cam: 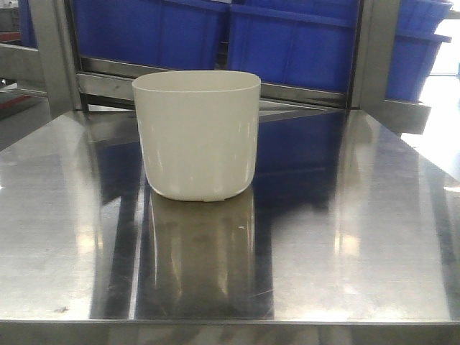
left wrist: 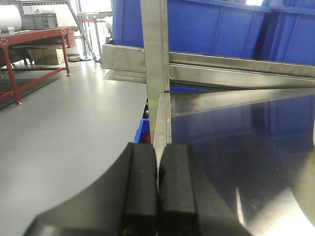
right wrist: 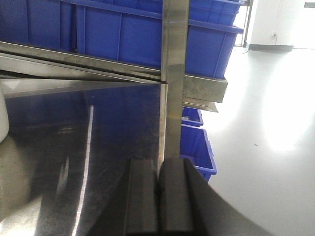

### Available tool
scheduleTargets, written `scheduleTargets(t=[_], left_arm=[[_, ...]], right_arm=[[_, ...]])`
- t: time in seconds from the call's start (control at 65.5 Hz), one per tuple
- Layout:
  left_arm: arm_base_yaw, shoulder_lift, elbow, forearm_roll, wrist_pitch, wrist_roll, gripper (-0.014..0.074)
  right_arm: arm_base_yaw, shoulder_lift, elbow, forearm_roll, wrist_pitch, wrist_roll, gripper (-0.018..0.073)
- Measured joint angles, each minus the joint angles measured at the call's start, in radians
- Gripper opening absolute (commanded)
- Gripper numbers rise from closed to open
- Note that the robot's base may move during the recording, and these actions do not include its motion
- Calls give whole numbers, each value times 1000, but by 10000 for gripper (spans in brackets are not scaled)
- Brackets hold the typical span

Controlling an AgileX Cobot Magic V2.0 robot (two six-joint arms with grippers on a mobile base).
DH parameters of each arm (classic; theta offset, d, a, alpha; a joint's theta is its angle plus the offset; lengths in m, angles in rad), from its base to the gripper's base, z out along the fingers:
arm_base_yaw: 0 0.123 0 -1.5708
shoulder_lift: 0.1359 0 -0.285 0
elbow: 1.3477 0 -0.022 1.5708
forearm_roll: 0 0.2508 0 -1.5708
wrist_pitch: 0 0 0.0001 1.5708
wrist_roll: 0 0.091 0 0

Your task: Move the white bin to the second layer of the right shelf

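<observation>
Plainly, the glossy white bin (cam: 196, 133) (tapered, smooth-walled) stands on the tabletop (cam: 359, 237); left tool (left wrist: 157, 153) and right tool (right wrist: 158, 166) are pressed together.

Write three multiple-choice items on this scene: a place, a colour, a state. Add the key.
1. The bin stands: A on the steel table; B inside a crate; C on the floor.
2. The crates behind it are: A red; B blue; C green.
3. The left hand and right hand are: A shut, empty; B wide open; C gripping the bin.
Key: 1 A, its base rests on the table; 2 B, their walls are blue; 3 A, each is closed on nothing.
</observation>
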Motion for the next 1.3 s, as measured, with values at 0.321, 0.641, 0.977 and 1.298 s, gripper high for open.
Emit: scheduleTargets(t=[0.321,0.641,0.977,1.298], left_arm=[[0,0,0,0,0,0,85],[0,0,0,0,0,0,85],[0,0,0,0,0,0,85],[0,0,0,0,0,0,85]], right_arm=[[0,0,0,0,-36,0,56],[0,68,-83,-70,-30,-4,56],[0,450,-362,-141,249,-8,56],[0,856,-563,109,385,-8,56]])
